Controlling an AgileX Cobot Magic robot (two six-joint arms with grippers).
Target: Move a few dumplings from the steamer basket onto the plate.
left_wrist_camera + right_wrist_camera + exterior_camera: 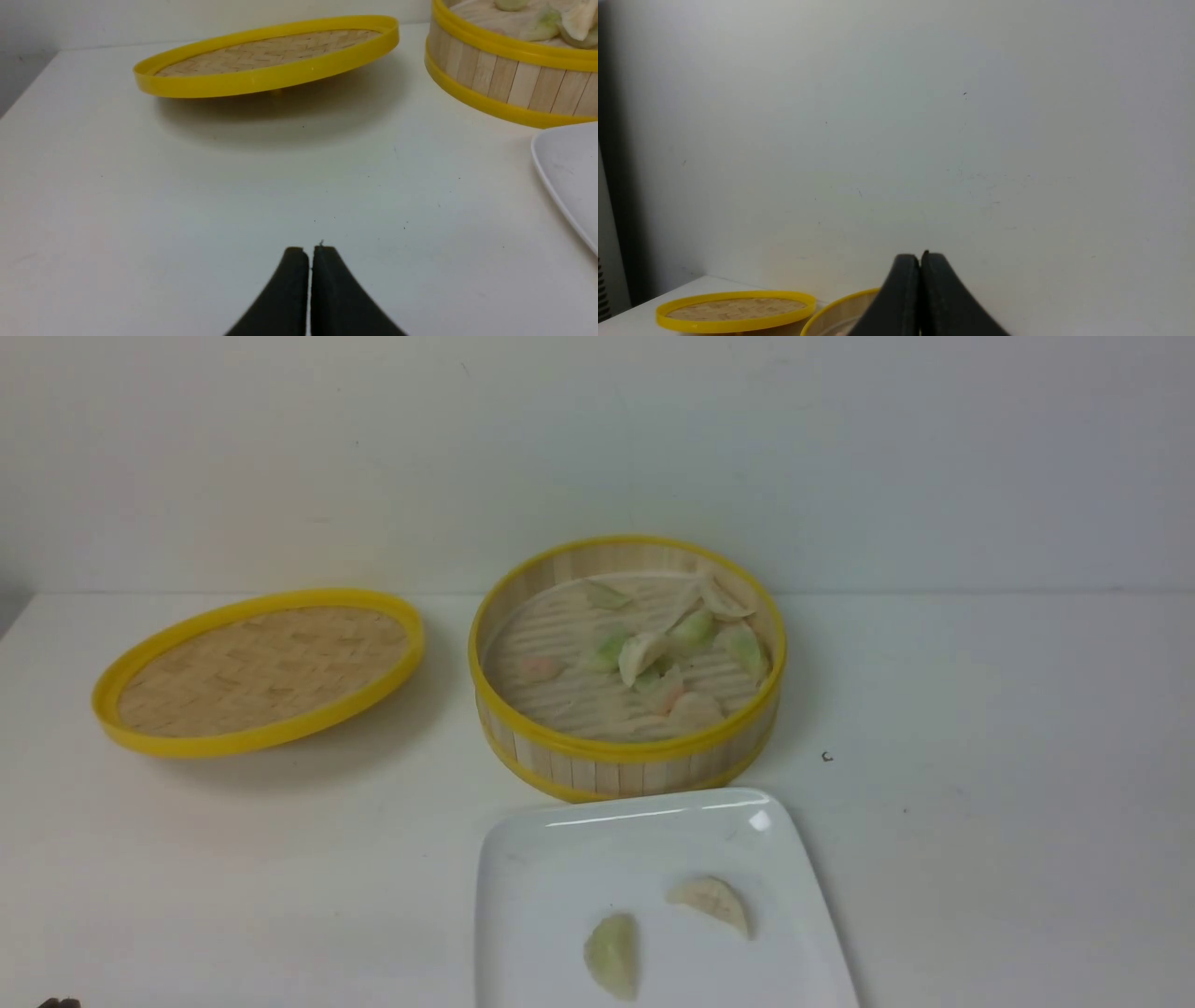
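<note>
A bare test bench: a plain white table (980, 821) set against a blank white wall (597, 439).

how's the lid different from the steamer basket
The lid is flat and shallow; the steamer basket is deep, with upright slat walls. The lid has a woven surface with nothing on it; the basket has a slatted floor holding several dumplings. The lid sits tilted, raised off the table; the basket sits level. Both are round, pale bamboo with yellow rims.
</note>
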